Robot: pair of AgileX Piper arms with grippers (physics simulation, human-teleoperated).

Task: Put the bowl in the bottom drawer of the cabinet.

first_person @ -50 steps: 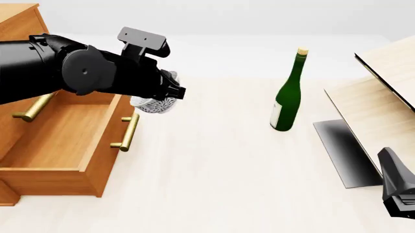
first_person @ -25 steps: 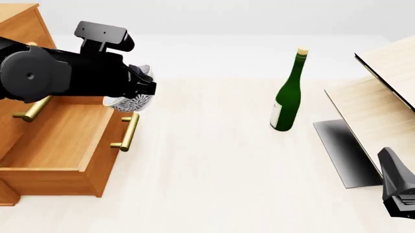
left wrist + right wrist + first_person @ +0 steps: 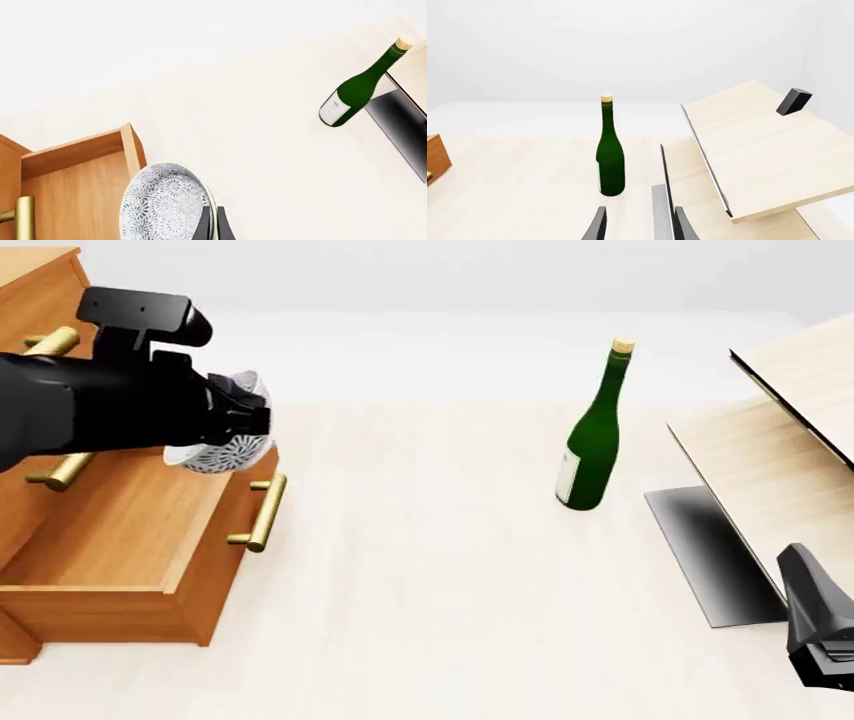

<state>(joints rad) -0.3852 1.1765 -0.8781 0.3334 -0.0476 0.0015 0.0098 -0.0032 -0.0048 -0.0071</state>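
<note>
Left gripper pinches the bowl by its rim, bowl hanging just below, over the open drawer.

white, grey-blue-speckled bowl

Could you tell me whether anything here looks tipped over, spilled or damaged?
Nothing stands out. The green bottle stands upright, the bottom drawer is open, and the left gripper holds the bowl tilted on its side above the drawer.
</note>
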